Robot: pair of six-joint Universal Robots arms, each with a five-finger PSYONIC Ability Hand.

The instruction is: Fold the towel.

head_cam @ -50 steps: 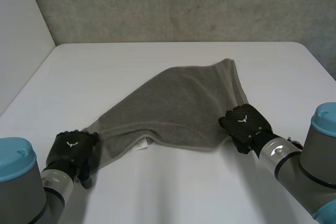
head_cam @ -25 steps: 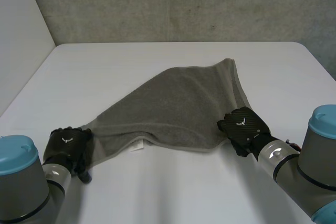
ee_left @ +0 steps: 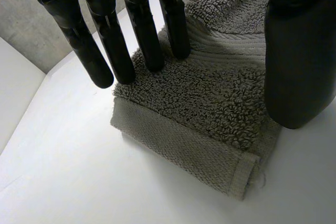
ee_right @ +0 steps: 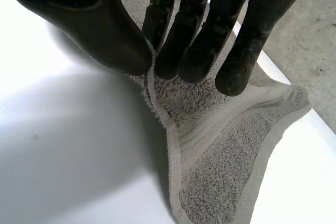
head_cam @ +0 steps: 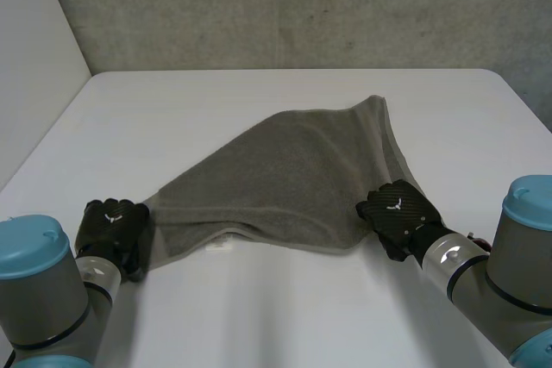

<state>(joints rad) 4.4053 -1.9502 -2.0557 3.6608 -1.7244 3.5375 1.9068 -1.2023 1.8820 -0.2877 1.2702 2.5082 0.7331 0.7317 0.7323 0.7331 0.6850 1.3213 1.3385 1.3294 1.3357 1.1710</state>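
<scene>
A grey towel (head_cam: 285, 170) lies across the white table (head_cam: 259, 316), stretched from a near-left corner to a far-right corner. My left hand (head_cam: 110, 223) is at the near-left corner. In the left wrist view its fingers (ee_left: 131, 30) are straight, their tips on the folded corner of the towel (ee_left: 220, 93), which lies flat on the table. The thumb stands apart over the cloth, so the hand is open. My right hand (head_cam: 398, 207) is at the near-right edge. There its thumb (ee_right: 105, 24) and fingers pinch the hem of the towel (ee_right: 220, 129), lifting it a little.
A grey wall (head_cam: 302, 6) runs behind the table's far edge. A white panel (head_cam: 34, 66) stands along the left side. Bare tabletop lies in front of the towel between my two arms.
My left hand has drawn in to the towel's near-left corner and its fingers have come closer together. The lifted near edge has sunk flatter. The right hand has kept its pinch and hardly moved.
</scene>
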